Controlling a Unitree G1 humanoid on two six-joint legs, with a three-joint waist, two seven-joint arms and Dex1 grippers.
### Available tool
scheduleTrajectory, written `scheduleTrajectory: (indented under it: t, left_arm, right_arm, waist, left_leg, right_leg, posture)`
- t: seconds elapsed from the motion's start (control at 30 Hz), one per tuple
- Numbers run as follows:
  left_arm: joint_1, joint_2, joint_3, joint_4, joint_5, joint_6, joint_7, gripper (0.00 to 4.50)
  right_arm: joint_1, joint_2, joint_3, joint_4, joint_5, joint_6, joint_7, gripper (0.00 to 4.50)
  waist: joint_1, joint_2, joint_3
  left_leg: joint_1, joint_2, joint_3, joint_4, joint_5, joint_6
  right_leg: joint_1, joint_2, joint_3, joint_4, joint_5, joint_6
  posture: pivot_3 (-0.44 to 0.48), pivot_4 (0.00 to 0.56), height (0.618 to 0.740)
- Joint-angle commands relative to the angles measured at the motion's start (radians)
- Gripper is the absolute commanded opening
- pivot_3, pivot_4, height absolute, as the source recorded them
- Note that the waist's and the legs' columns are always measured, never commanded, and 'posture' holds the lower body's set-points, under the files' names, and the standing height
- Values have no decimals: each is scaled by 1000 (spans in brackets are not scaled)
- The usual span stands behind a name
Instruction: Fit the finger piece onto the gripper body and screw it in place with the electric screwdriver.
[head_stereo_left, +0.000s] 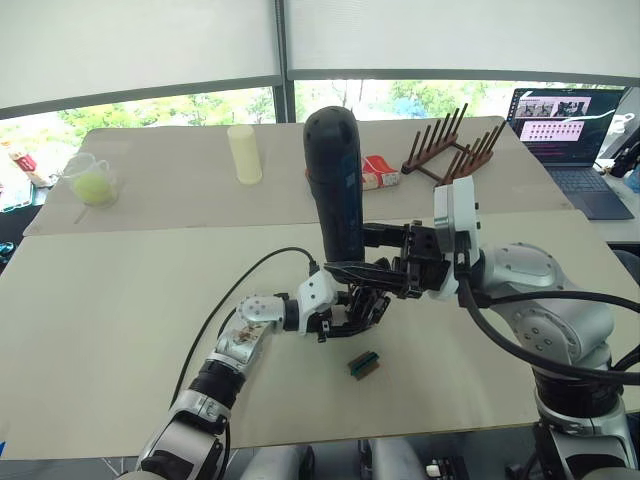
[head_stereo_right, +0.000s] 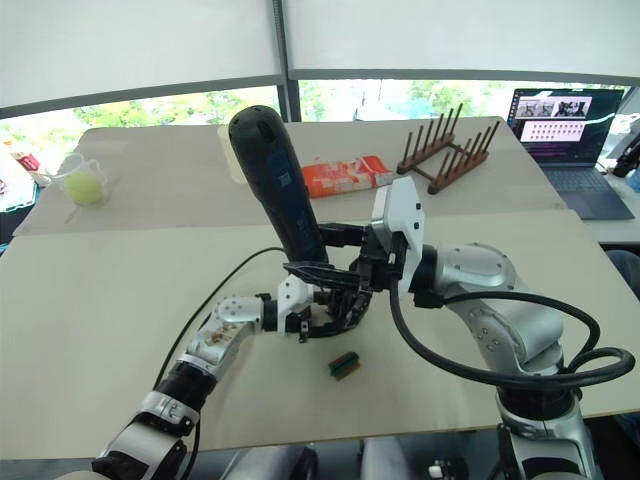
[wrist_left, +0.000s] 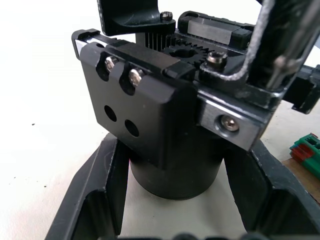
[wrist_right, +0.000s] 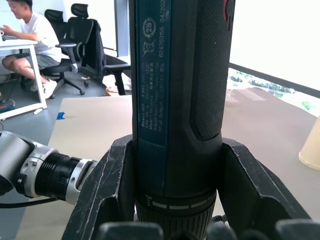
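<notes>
The electric screwdriver (head_stereo_left: 335, 185), a thick black cylinder, stands nearly upright at the table's middle. My right gripper (head_stereo_left: 352, 255) is shut around its lower end, and the right wrist view shows its barrel (wrist_right: 175, 100) clamped between both fingers. Directly below, my left gripper (head_stereo_left: 355, 308) is shut on the gripper body (wrist_left: 145, 110), its fingers on either side of the round dark base. The body's black block carries two silver screws. The screwdriver's lower end reaches down to the body's top. The finger piece is hidden; I cannot tell it from the body's black parts.
A small green-brown block (head_stereo_left: 364, 364) lies just in front of the grippers. At the back stand a cream cup (head_stereo_left: 245, 153), a clear jug with a yellow ball (head_stereo_left: 95, 183), an orange box (head_stereo_right: 345, 175), a wooden rack (head_stereo_left: 455, 150) and a laptop (head_stereo_left: 565, 125).
</notes>
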Motion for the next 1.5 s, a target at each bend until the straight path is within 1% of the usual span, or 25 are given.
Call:
scheduleTrajectory:
  t: [0.03, 0.23, 0.4, 0.57, 0.73, 0.93, 1.33, 1.5]
  left_arm:
    - [-18, 0, 3, -3, -6, -6, -2, 2269]
    - [-24, 0, 4, 6, -6, -8, -3, 2269]
    - [-31, -4, 6, 17, -4, -11, -2, 2269]
    - [-46, -13, 9, 41, -2, -17, 5, 2269]
    - [-59, -19, 13, 62, 0, -23, 9, 2269]
    - [-72, -20, 17, 85, 1, -32, 11, 2269]
    - [-76, -11, 24, 101, 1, -40, 11, 2269]
    - [-77, -8, 24, 108, 2, -48, 9, 2269]
  right_arm:
    - [-6, 6, -17, -14, -1, -43, 2, 1895]
    - [25, 17, -11, -8, -23, -66, -2, 1895]
    - [85, 11, -6, 13, -65, -124, 9, 1895]
    - [124, 12, -6, 38, -51, -130, 3, 1895]
    - [112, 24, 16, 88, -68, -156, 11, 1895]
    - [100, 13, 47, 152, -57, -132, 70, 1895]
    - [145, -8, 64, 203, -104, -198, 135, 1895]
    - [138, 8, 70, 230, -131, -237, 113, 1895]
  waist:
    - [0, 0, 0]
    - [0, 0, 0]
    - [1, 0, 0]
    - [3, 0, 0]
    - [7, 0, 0]
    - [9, 0, 0]
    - [9, 0, -1]
    - [9, 0, -2]
  left_leg:
    - [0, 0, 0, 0, 0, 0]
    - [0, 0, 0, 0, 0, 0]
    - [1, 0, 0, 0, 0, 0]
    - [7, 0, 0, 0, 0, 0]
    - [10, 0, 0, -1, 0, 0]
    - [11, 0, 0, -1, 0, 0]
    - [16, 0, 0, -2, -1, 1]
    - [17, 0, 0, -2, -1, 1]
  right_leg:
    - [0, 0, 0, 0, 0, 0]
    - [0, 0, 0, 0, 0, 0]
    - [1, 0, 0, 0, 0, 0]
    - [6, 0, 0, 0, 0, 0]
    - [9, 0, 0, 0, 0, 0]
    - [10, 0, 0, 0, 0, 0]
    - [15, 0, 1, 0, 0, 1]
    - [15, 0, 1, 0, 0, 1]
  posture:
    - [0, 150, 740]
    - [0, 150, 740]
    - [0, 150, 740]
    - [0, 150, 740]
    - [0, 150, 740]
    - [0, 150, 740]
    - [0, 150, 740]
    - [0, 150, 740]
